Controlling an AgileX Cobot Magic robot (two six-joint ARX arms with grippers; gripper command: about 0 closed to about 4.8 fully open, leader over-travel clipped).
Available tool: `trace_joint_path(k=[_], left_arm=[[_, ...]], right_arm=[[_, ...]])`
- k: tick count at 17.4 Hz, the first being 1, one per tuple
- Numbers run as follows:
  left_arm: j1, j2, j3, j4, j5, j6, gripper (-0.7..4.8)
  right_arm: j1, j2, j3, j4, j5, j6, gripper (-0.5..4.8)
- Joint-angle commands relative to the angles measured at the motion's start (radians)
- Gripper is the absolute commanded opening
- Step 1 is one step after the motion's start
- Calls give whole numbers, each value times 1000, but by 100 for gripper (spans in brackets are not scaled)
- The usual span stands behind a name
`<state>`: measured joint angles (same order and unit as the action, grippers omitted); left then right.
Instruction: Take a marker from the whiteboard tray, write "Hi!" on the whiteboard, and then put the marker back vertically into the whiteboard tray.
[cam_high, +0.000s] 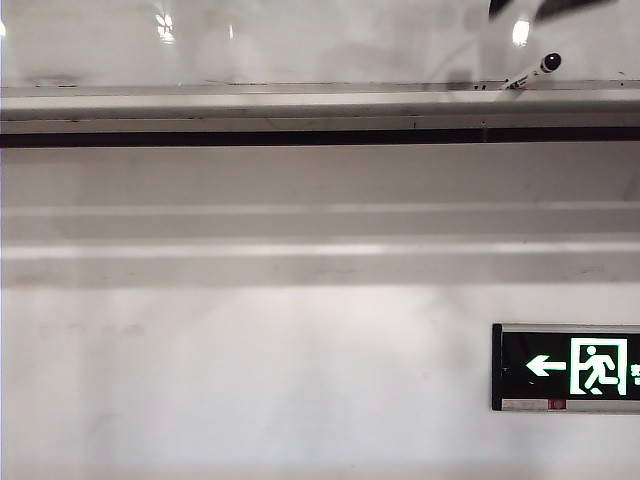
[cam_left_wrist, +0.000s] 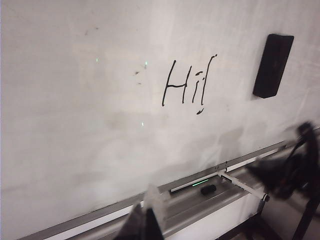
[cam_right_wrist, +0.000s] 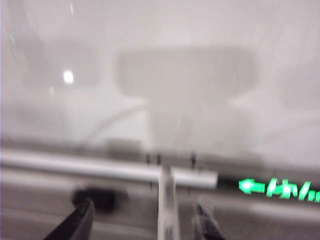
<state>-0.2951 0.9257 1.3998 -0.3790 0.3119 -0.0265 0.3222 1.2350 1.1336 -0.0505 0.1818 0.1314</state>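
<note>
Right gripper (cam_right_wrist: 145, 220) has its jaws spread apart with nothing between them, hovering just off the whiteboard tray (cam_right_wrist: 75, 167); the view is blurred. The marker (cam_high: 532, 73) stands in the tray at the right end of the exterior view, tilted, black cap up, sticking out away from the whiteboard (cam_high: 300, 40). A dark blurred arm part sits above it at the top edge.

Left gripper (cam_left_wrist: 145, 222) shows only as dark fingertips low in its wrist view, well left of the marker; it is closed. "Hi!" (cam_left_wrist: 189, 87) is written in black on the board, with a black eraser (cam_left_wrist: 272, 65) to its right. A green exit sign (cam_high: 570, 367) hangs on the wall below the tray.
</note>
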Motion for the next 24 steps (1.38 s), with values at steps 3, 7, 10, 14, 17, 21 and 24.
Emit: trace_joint_path(k=[3,7,10,14,17,21,24], left_arm=[[-1,-2,5,14,6,0,-6],[-1,-1,5,8,26,0,-6],[-1,-14,6,0,32,0,-6],[-1,-67,4,-36,21,14,-6],[-1,-176,-106,-41,-28,27,-6],[-1,-441,-428,61,-94,26,-6],[0,-586,-642,79,-136,-18,-6]], right_arm=[[39,-120,68,10,-10,-10,-6],[106,-159,167,-77,-35,-39,-6],[140,-167,240,-179,-25,-90,-6],[142,-253,248,-246,6,-140,-6],[142,-385,148,-272,3,-188,-6],[142,-669,-216,-158,-1,-187,-5],[141,-837,-424,-164,3,-168,-6]])
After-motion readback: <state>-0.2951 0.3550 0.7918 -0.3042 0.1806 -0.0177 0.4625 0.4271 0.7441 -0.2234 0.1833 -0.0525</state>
